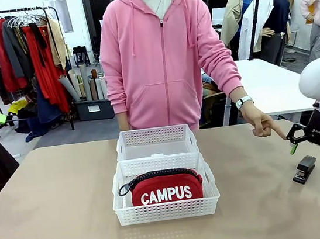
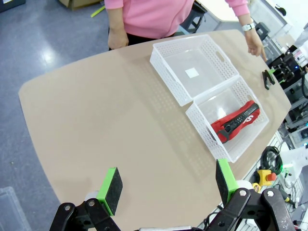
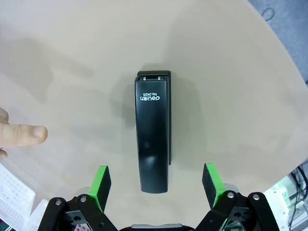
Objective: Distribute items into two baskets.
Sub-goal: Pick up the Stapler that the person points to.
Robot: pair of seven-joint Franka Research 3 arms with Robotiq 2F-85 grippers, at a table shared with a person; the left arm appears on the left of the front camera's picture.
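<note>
Right wrist view: my right pincer (image 3: pixel 156 179) hangs over the stapler (image 3: pixel 153 137) with its jaws spread wide. One green pad stands at 7 o'clock and the other at 5 o'clock of the frame, and neither touches it. The stapler lies flat on the table (image 3: pixel 231 72), its length running from 12 to 6, with white print near the 12 o'clock end. The person's hand (image 3: pixel 19 134) shows a fingertip at 9 o'clock, apart from the stapler.

In the front view the stapler sits at 4 o'clock of the baskets, well apart from them, with my right pincer just above it. The hand is at the stapler's 11 o'clock, index finger pointing down toward it. The two baskets touch in mid-table, the far basket (image 1: pixel 155 136) at 12 o'clock of the near basket (image 1: pixel 167 211). The pouch (image 1: pixel 166 188) lies in the near basket, "CAMPUS" facing me and the zipper on top.

In the left wrist view my left pincer (image 2: pixel 167 184) hangs high above the table, jaws wide, gripping nothing, with the baskets at 1 to 2 o'clock.
</note>
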